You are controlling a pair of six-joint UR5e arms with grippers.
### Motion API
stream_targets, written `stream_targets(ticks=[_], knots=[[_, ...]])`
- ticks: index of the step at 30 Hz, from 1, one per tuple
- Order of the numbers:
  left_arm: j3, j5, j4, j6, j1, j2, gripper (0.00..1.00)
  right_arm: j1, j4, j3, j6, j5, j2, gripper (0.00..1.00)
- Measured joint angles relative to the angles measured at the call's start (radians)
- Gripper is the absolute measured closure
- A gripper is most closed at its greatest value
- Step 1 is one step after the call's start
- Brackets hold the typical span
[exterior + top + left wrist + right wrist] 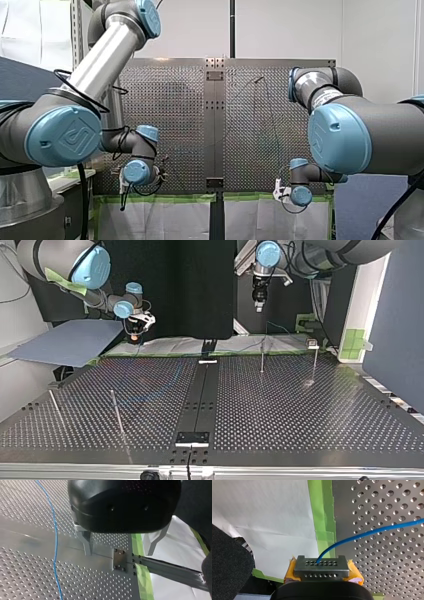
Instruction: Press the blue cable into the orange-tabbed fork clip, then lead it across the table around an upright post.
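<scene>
Now: early stage | perforated table (300, 410) has the blue cable (372, 532) lying loose across it, no upright post (262, 357) wrapped, fork clip not spotted; pressing and routing both remain | my left gripper (119, 552) spread wide, empty, cable passing beside it | my right gripper (322, 566) clamped on the cable near the table edge, yellow pads (355, 576) pinching it.

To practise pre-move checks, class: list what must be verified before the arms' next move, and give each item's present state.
1. Grip: my right hand shut on the blue cable: ok.
2. Spare: my left hand open, empty: ok.
3. Cable in the orange-tabbed fork clip: cannot tell; clip not made out.
4. Route: upright post standing free: ok.
</scene>
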Motion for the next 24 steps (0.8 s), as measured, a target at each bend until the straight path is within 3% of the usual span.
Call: stream_targets(ticks=[11, 18, 24], knots=[[-0.11, -0.116, 0.116, -0.115, -0.116, 0.042, 0.01, 0.005, 0.002, 0.0, -0.001, -0.001, 0.0, 1.0], [-0.124, -0.194, 0.195, -0.19, -0.194, 0.042, 0.01, 0.007, 0.002, 0.0, 0.0, -0.002, 0.0, 1.0], [-0.125, -0.255, 0.255, -0.209, -0.255, 0.042, 0.01, 0.007, 0.002, 0.0, -0.001, -0.002, 0.0, 1.0]])
